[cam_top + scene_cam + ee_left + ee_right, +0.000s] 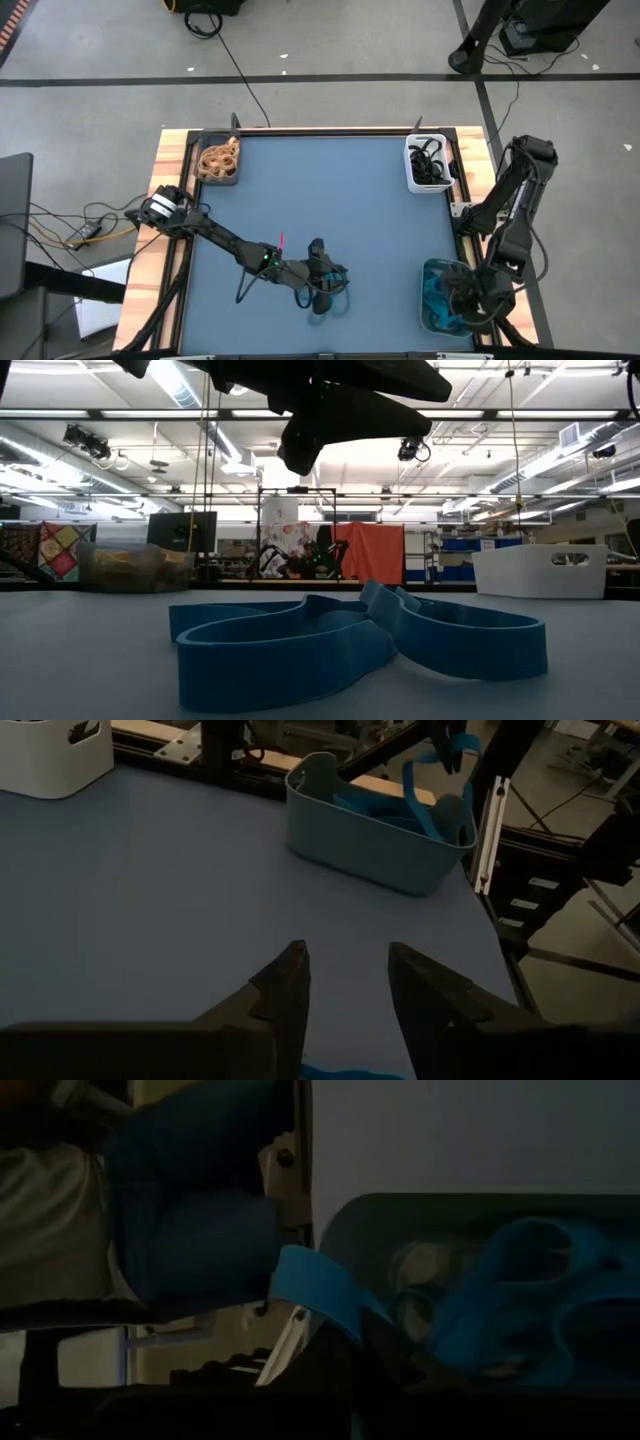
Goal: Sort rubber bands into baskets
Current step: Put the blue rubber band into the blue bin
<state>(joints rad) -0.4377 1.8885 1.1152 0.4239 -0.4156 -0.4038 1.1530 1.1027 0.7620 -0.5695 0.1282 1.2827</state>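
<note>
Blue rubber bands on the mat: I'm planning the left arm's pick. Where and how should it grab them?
Probably from straight above. The blue rubber bands lie flat with their strips standing on edge, so the open left gripper hovering overhead can straddle one upright strip near the overlap and pinch it.

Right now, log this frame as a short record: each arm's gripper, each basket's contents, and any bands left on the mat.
left gripper: low over the mat's near middle, fingers open, above the loose blue rubber bands
right gripper: over the grey-teal basket, a blue band at its fingers
dark basket: far left corner, tan bands
white basket: far right corner, black bands
grey-teal basket contents: blue bands
left to sort: only the blue bands under the left gripper
</note>
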